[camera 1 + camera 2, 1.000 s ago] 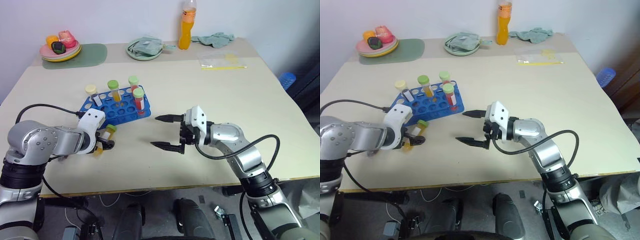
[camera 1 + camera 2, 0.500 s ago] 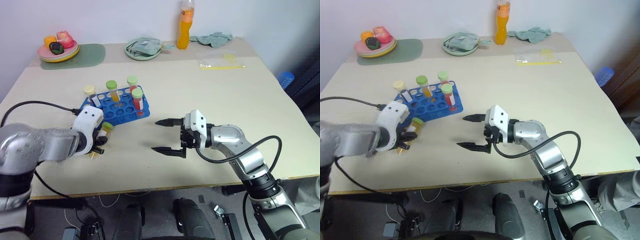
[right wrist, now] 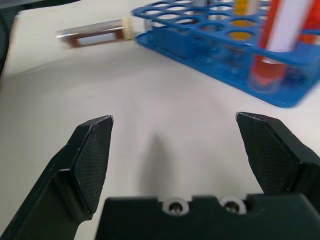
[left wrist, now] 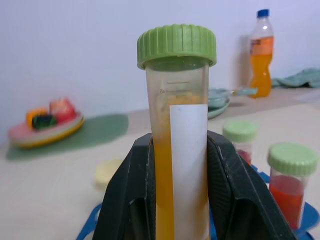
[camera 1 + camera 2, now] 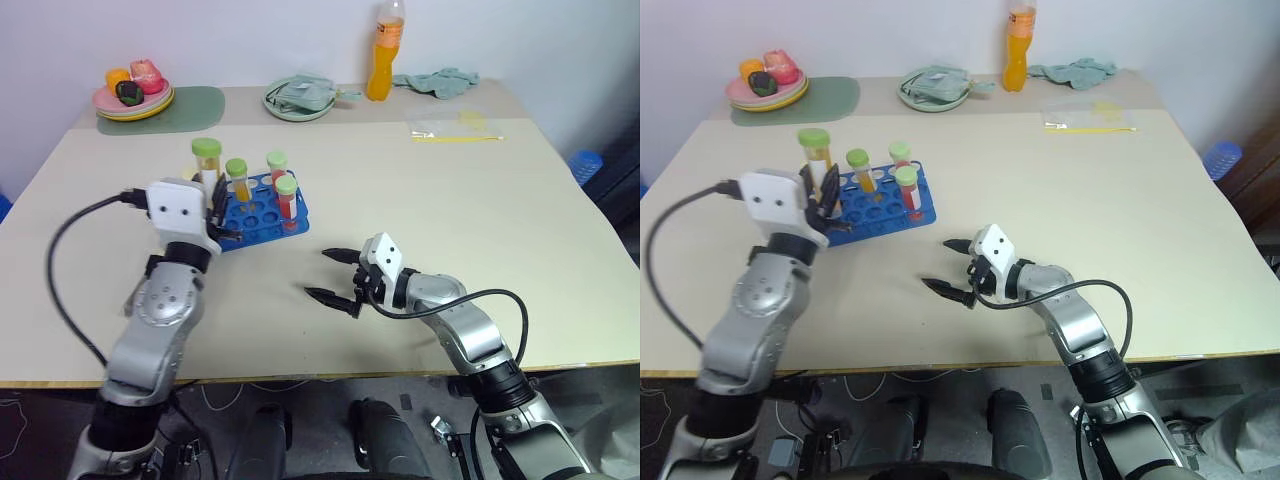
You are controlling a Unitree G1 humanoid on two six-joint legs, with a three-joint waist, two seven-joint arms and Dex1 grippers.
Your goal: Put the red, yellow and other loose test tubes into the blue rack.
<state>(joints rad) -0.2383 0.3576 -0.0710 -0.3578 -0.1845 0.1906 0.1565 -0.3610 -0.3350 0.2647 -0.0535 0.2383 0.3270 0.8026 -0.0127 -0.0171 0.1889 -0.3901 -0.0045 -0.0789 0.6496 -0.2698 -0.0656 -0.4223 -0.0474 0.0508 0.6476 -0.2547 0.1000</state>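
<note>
A dark maroon tube (image 3: 97, 35) lies on the table (image 3: 165, 125) beside the blue rack (image 3: 210, 42).

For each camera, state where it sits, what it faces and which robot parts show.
Head stereo pair: looks down over the table, both arms and the blue rack.
Left wrist: along the left end effector, shut on a yellow tube.
Right wrist: along the open right end effector.
Both wrist views share the rack.

Probably a lab test bench: beige table (image 5: 450, 210), blue rack (image 5: 262, 205), bare white wall (image 5: 270, 40).
</note>
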